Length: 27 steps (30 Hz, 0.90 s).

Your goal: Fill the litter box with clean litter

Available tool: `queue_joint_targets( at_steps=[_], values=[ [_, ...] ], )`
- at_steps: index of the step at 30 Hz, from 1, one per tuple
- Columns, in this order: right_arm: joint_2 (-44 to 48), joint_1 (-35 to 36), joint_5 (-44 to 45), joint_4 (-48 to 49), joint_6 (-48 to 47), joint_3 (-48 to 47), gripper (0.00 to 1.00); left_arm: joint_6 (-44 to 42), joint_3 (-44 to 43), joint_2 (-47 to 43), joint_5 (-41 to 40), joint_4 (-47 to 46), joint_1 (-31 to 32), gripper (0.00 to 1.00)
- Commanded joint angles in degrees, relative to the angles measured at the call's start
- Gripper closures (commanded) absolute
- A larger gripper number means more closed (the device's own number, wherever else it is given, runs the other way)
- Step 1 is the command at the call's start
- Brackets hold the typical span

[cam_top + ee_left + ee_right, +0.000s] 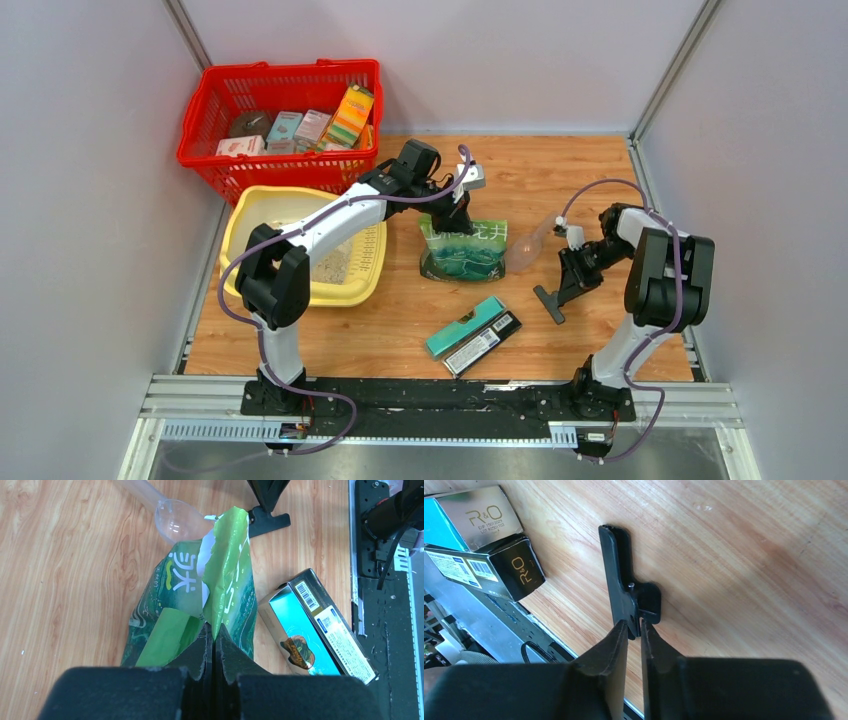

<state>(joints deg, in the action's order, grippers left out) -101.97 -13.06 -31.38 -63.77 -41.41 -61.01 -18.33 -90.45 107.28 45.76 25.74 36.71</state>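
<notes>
The pale-yellow litter box [262,200] lies at the left, with a patch of beige clean litter [330,265] inside, partly hidden by my left arm. My left gripper [455,207] is shut on the top edge of the green printed bag [465,250], which stands at the table's middle. In the left wrist view the fingertips [222,642] pinch the bag's opened flap [227,555]. My right gripper [565,290] is shut on a black clip [549,303] just above the table at the right. The right wrist view shows the clip [616,575] held by its tab.
A translucent scoop [530,245] lies between the bag and my right arm, also in the left wrist view [177,520]. Two long boxes, teal and black [475,330], lie near the front edge. A red mesh basket [280,110] with packets stands behind the litter box.
</notes>
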Motion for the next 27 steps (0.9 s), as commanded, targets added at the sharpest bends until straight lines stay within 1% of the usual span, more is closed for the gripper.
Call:
queue_joint_targets(
  at_steps=[1, 2, 3, 4, 5, 7, 8, 9, 11, 12, 15, 16, 17, 18, 20, 23, 25, 27],
  values=[
    [-0.6, 0.0, -2.2, -1.0, 0.4, -1.5, 0.94, -0.2, -1.6, -1.7, -2.6, 4.0, -1.7, 1.0],
    [-0.2, -0.1, -2.5, -1.9, -0.7, -1.8, 0.99, -0.4, -1.7, -1.6, -2.5, 4.1, -1.7, 1.0],
    [0.5, -0.1, -2.6, -2.5, -1.5, -2.2, 1.0, -0.5, -2.1, -1.4, -2.3, 4.3, -1.7, 1.0],
    [1.9, -0.2, -2.5, -3.2, -2.3, -2.5, 1.0, -0.5, -2.4, -1.2, -2.3, 4.3, -1.7, 1.0],
    [5.3, -0.2, -2.1, -5.3, -2.9, -4.0, 1.0, -0.4, -2.6, -0.7, -2.3, 4.3, -1.7, 1.0],
    [9.8, -0.2, -1.5, -9.2, -6.6, -6.6, 1.0, 0.0, -3.8, -0.1, -2.1, 4.6, -1.7, 1.0],
    [14.2, -0.1, -1.6, -13.2, -7.9, -9.0, 1.0, 0.7, -4.1, 0.4, -2.0, 4.6, -1.8, 1.0],
    [16.1, -0.1, -1.8, -15.2, -12.0, -10.5, 1.0, 0.8, -4.6, 0.6, -1.8, 4.5, -1.7, 1.0],
    [19.4, 0.1, -2.5, -20.3, -15.5, -12.7, 1.0, 1.6, -4.9, 0.9, -2.0, 4.0, -1.7, 1.0],
    [21.8, 0.1, -3.4, -21.8, -17.4, -14.7, 1.0, 1.8, -5.3, 1.1, -2.0, 4.0, -1.7, 1.0],
    [25.6, 0.7, -12.1, -29.0, -29.8, -18.1, 1.0, 1.9, -5.6, 1.3, -2.1, 4.1, -1.7, 1.0],
    [26.1, 1.7, -14.6, -30.0, -34.1, -19.0, 1.0, 1.9, -5.6, 1.3, -2.1, 4.2, -1.7, 1.0],
    [26.6, 5.4, -14.6, -30.1, -35.0, -19.7, 1.0, 1.8, -5.7, 1.3, -2.1, 4.5, -1.7, 1.0],
    [26.7, 7.5, -14.4, -29.9, -35.6, -20.5, 1.0, 1.6, -5.7, 1.3, -1.9, 4.7, -1.7, 1.0],
    [25.8, 12.8, -12.5, -27.7, -33.8, -23.6, 1.0, 1.5, -5.8, 1.3, -2.1, 5.1, -1.7, 1.0],
    [21.6, 18.6, -9.9, -28.3, -33.3, -29.3, 1.0, 1.7, -5.3, 1.0, -2.1, 4.6, -1.7, 1.0],
    [17.8, 19.4, -9.7, -29.4, -33.0, -33.4, 1.0, 2.7, -5.2, 0.9, -1.7, 4.0, -1.7, 1.0],
    [15.4, 19.6, -9.8, -29.7, -32.2, -35.3, 1.0, 3.6, -4.7, 0.8, -0.9, 2.7, -1.7, 1.0]
  ],
)
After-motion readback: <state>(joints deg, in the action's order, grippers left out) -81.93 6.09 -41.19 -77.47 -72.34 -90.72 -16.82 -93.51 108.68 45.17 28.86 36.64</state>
